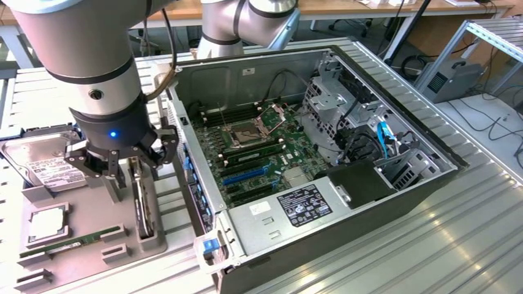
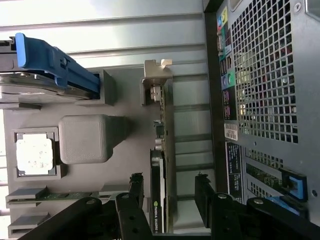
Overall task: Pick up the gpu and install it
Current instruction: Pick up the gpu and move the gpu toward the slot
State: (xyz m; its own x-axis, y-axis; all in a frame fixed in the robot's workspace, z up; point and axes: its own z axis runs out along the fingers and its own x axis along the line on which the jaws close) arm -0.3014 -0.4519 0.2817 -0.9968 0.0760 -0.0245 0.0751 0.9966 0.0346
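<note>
Two fingers of the end effector stand wide apart with the gpu between them, one facing each flat side. A gap shows on both sides and nothing is gripped. The card stands on edge directly below. Its long axis runs away from the fingers to the silver bracket, so the closing line crosses its thin way. In the exterior view the end effector hangs over the gpu, which sits in the grey holder that also carries a hard drive. Just beside the holder, on the ribbed metal tabletop, lies the open computer case. Beyond are desks and a metal rack.
</note>
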